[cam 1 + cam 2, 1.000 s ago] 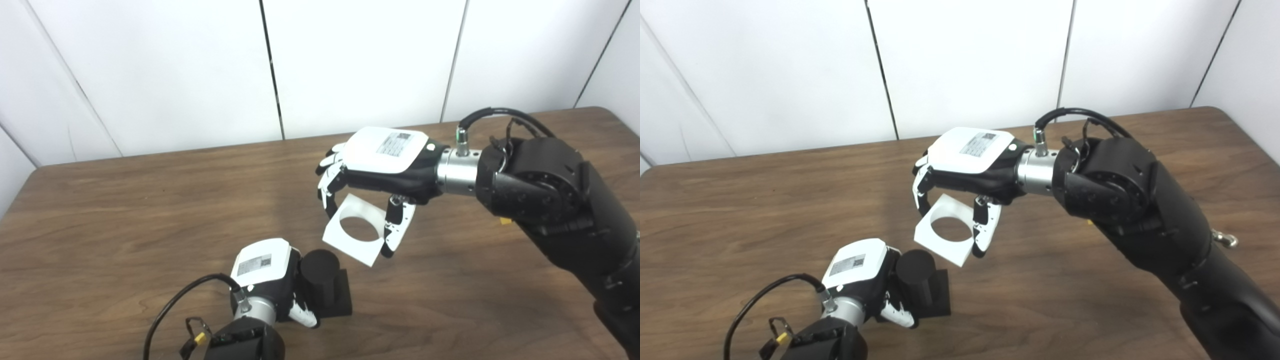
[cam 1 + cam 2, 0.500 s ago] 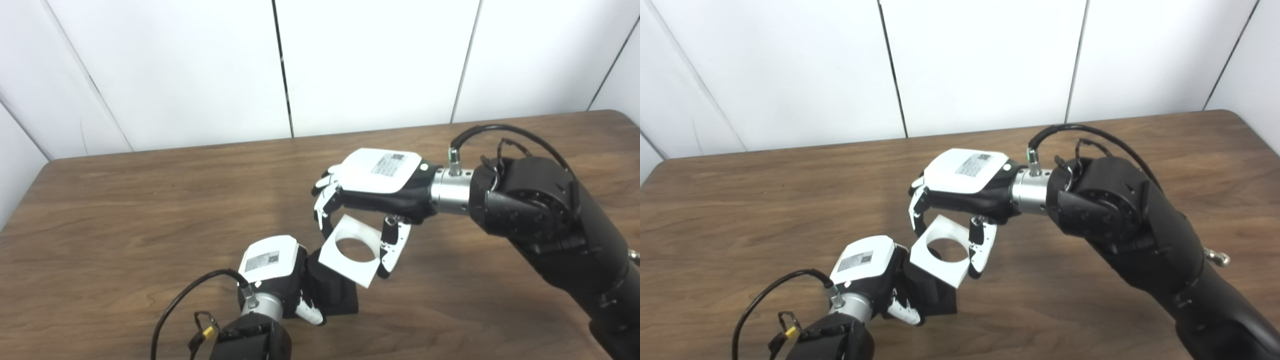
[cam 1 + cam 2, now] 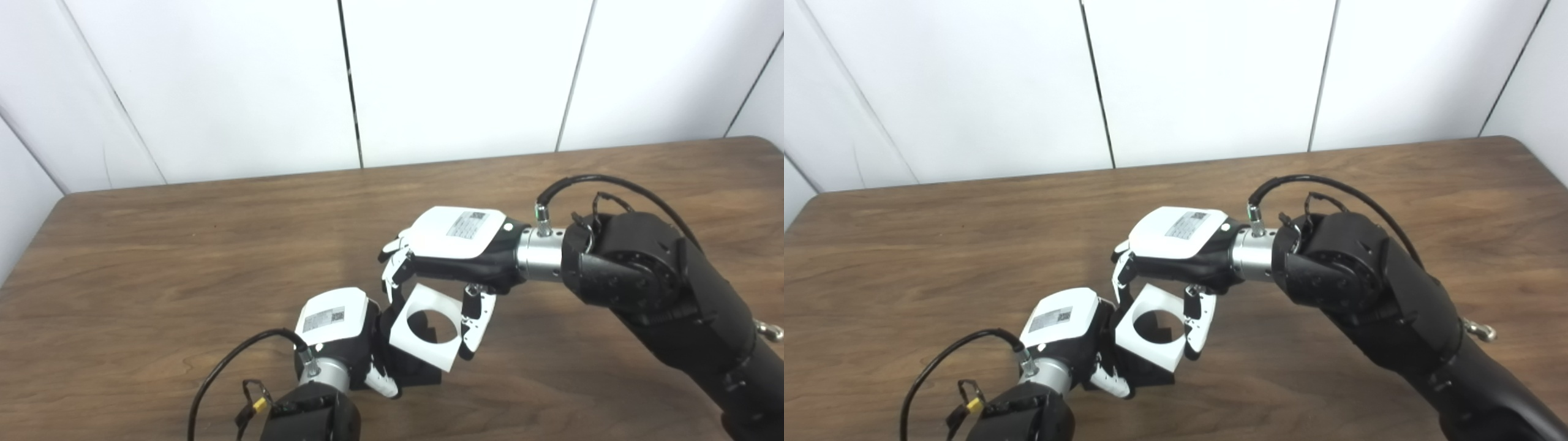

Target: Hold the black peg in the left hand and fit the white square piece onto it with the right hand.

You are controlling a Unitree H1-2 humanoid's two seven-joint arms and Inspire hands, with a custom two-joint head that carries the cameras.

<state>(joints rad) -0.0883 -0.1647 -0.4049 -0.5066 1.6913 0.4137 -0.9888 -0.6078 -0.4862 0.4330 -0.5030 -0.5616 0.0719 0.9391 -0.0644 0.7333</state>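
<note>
— Nearest the cameras first, then: report the left side.

— My left hand (image 3: 335, 327) sits low at the front of the table (image 3: 184, 245), its arm coming in from the bottom edge with a black cable looped beside the wrist. Its fingers are wrapped around the black peg (image 3: 422, 370), gripping it from the left. The peg's square base shows dark below and right of the hand; whether that base touches the table I cannot tell. Most of the peg's upper part is covered.

— Covered by what?

— By the white square piece (image 3: 425, 327). It is tilted, its near corner lowest, and it lies directly over the peg. Through its round hole I see the peg's dark body. Whether the peg has entered the hole or merely sits behind it, I cannot tell from either view.

— And the right side?

— My right hand (image 3: 1176, 245) hangs palm-down over the piece, the arm reaching in from the right. It grasps the piece by opposite edges: fingers (image 3: 392, 275) on the far left edge, thumb (image 3: 474, 318) on the right edge. The fingers come close to my left hand, just beside it.

— Beyond that?

— Bare brown wood runs to the table's far edge, and white wall panels (image 3: 459, 73) with dark seams stand behind.
</note>
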